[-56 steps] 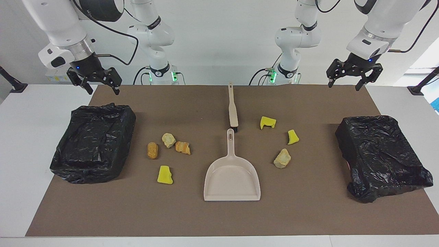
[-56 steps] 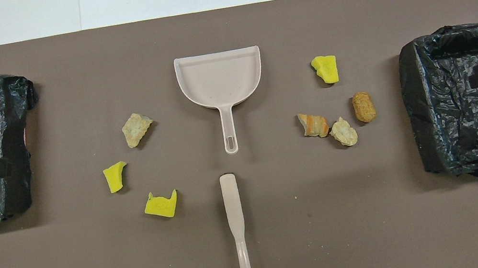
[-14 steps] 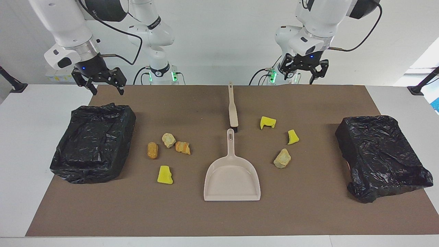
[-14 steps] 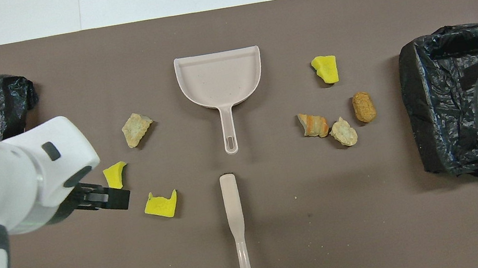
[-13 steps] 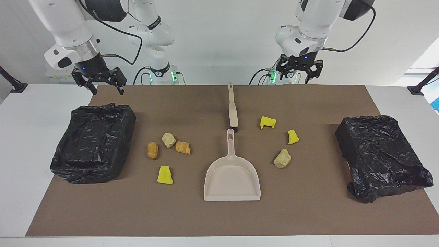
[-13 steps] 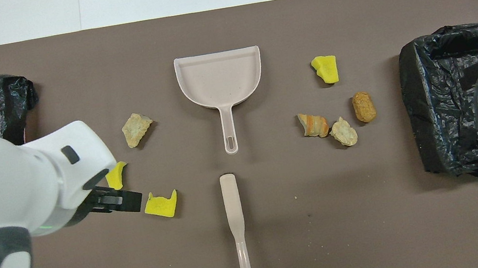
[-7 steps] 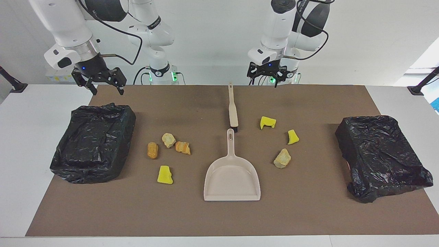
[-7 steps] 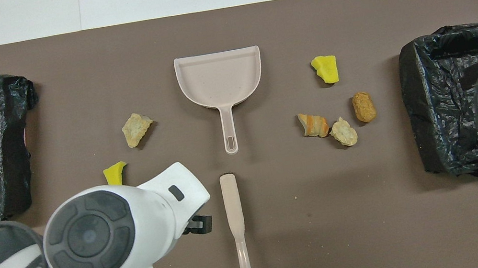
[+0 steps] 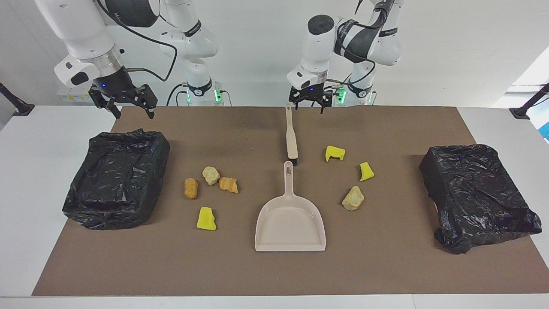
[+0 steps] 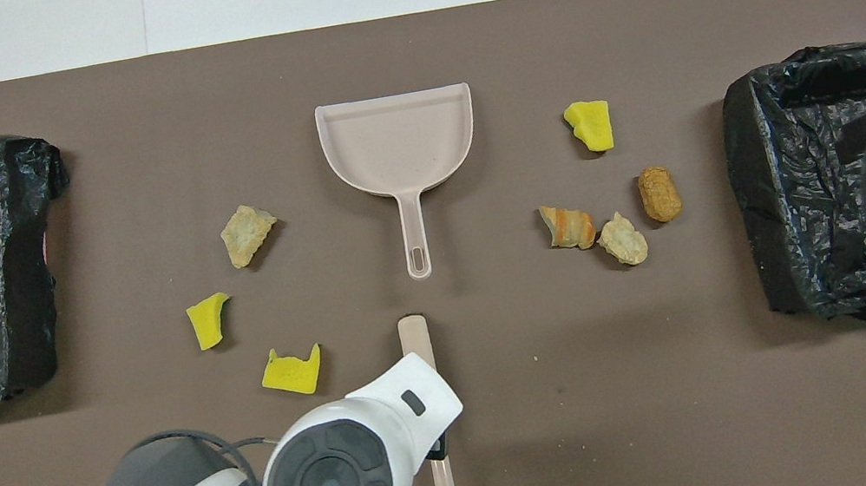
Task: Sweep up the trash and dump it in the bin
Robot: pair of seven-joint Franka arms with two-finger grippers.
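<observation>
Seven trash lumps lie on the brown mat. Two yellow [image 9: 334,153] [image 9: 366,171] and one beige [image 9: 353,198] lie toward the left arm's end. A beige [image 9: 210,175], an orange-striped [image 9: 228,184], a brown [image 9: 191,188] and a yellow lump [image 9: 206,219] lie toward the right arm's end. A beige dustpan [image 9: 290,227] lies mid-table. A beige brush [image 9: 291,137] lies nearer to the robots than the dustpan, in line with its handle. My left gripper [image 9: 307,106] is open and empty over the brush's handle end. My right gripper [image 9: 126,105] is open and empty, up in the air over the bin at that end.
Two black-bagged bins stand at the mat's ends, one at the right arm's end [image 9: 118,178] and one at the left arm's end [image 9: 476,193]. In the overhead view the left arm's wrist [image 10: 348,468] covers part of the brush [image 10: 416,342].
My left gripper has swung from the left arm's end of the table to the middle and now hangs over the brush handle. The right gripper has barely moved. Nothing on the mat has moved.
</observation>
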